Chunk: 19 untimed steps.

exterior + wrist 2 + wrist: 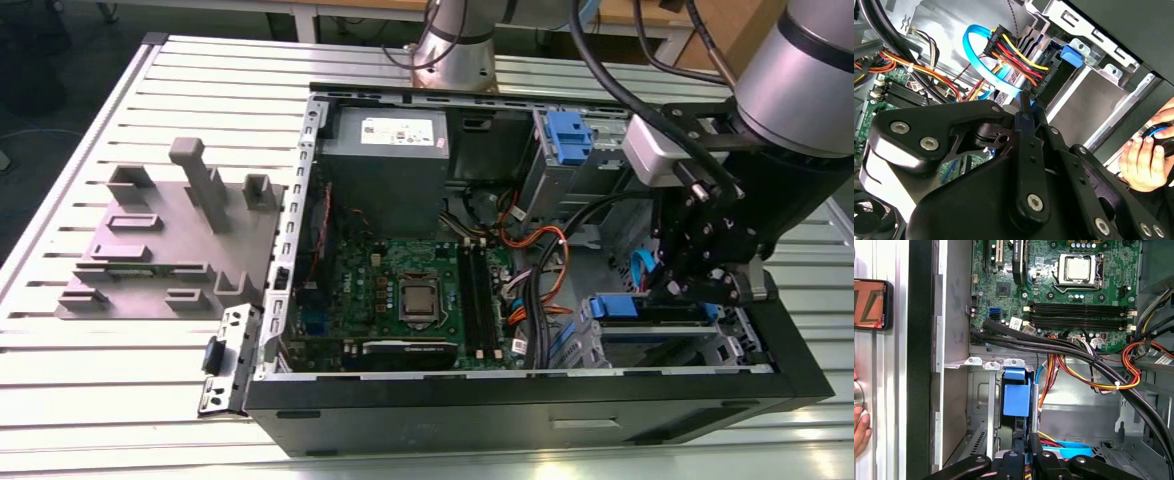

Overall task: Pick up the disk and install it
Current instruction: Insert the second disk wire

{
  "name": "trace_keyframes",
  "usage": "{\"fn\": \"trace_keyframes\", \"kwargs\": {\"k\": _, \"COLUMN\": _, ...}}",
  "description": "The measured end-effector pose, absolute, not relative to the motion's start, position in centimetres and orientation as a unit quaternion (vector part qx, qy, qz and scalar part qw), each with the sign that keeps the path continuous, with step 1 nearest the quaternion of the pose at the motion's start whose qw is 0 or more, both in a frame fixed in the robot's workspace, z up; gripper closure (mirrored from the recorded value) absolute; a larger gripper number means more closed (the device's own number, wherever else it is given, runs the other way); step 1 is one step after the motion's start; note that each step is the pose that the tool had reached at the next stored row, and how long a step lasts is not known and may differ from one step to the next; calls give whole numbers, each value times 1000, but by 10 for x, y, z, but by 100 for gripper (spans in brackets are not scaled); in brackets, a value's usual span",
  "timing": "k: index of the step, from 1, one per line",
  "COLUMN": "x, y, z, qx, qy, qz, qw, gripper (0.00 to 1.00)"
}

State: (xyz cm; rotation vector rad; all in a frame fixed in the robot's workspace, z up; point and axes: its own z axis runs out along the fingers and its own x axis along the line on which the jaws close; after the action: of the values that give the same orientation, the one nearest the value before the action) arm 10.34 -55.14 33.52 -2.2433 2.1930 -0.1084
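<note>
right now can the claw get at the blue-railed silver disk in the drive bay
Probably yes: the claw sits right at the blue-railed silver disk in the metal drive bay, with nothing between them; the orange and yellow cables run alongside.

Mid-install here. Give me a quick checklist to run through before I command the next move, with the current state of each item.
1. Gripper at the bay: ok. It is down inside the case, right above the disk.
2. Disk lined up in the bay: ok. It stands edge-on in the slot, blue rail facing the first wrist view.
3. Disk fully seated: cannot tell. Its lower end is hidden.
4. Grip on the disk: cannot tell.
5. Cables clear of the gripper: not ok. In the second wrist view the plug and blue ribbon sit right by it.
6. Hand clear: ok. It is outside the case.
</note>
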Motion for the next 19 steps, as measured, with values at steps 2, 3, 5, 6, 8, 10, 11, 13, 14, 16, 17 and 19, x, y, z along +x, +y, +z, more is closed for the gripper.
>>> {"fn": "trace_keyframes", "kwargs": {"k": 2, "x": 103, "y": -552, "z": 335, "qx": -715, "qy": 699, "qz": -33, "qw": 3, "gripper": 84}}
{"fn": "trace_keyframes", "kwargs": {"k": 3, "x": 103, "y": -552, "z": 335, "qx": -715, "qy": 699, "qz": -32, "qw": 4, "gripper": 84}}
{"fn": "trace_keyframes", "kwargs": {"k": 5, "x": 103, "y": -552, "z": 334, "qx": -715, "qy": 699, "qz": -31, "qw": 5, "gripper": 84}}
{"fn": "trace_keyframes", "kwargs": {"k": 6, "x": 103, "y": -552, "z": 334, "qx": -715, "qy": 699, "qz": -31, "qw": 5, "gripper": 84}}
{"fn": "trace_keyframes", "kwargs": {"k": 8, "x": 103, "y": -552, "z": 334, "qx": -715, "qy": 699, "qz": -31, "qw": 5, "gripper": 84}}
{"fn": "trace_keyframes", "kwargs": {"k": 10, "x": 103, "y": -552, "z": 335, "qx": -715, "qy": 699, "qz": -31, "qw": 5, "gripper": 84}}
{"fn": "trace_keyframes", "kwargs": {"k": 11, "x": 103, "y": -552, "z": 335, "qx": -715, "qy": 699, "qz": -31, "qw": 5, "gripper": 84}}
{"fn": "trace_keyframes", "kwargs": {"k": 13, "x": 103, "y": -552, "z": 337, "qx": -715, "qy": 699, "qz": -31, "qw": 5, "gripper": 84}}
{"fn": "trace_keyframes", "kwargs": {"k": 14, "x": 103, "y": -552, "z": 337, "qx": -715, "qy": 699, "qz": -31, "qw": 5, "gripper": 84}}
{"fn": "trace_keyframes", "kwargs": {"k": 16, "x": 103, "y": -553, "z": 337, "qx": -715, "qy": 699, "qz": -31, "qw": 5, "gripper": 84}}
{"fn": "trace_keyframes", "kwargs": {"k": 17, "x": 103, "y": -553, "z": 337, "qx": -715, "qy": 699, "qz": -30, "qw": 6, "gripper": 84}}
{"fn": "trace_keyframes", "kwargs": {"k": 19, "x": 103, "y": -555, "z": 337, "qx": -715, "qy": 699, "qz": -29, "qw": 7, "gripper": 84}}
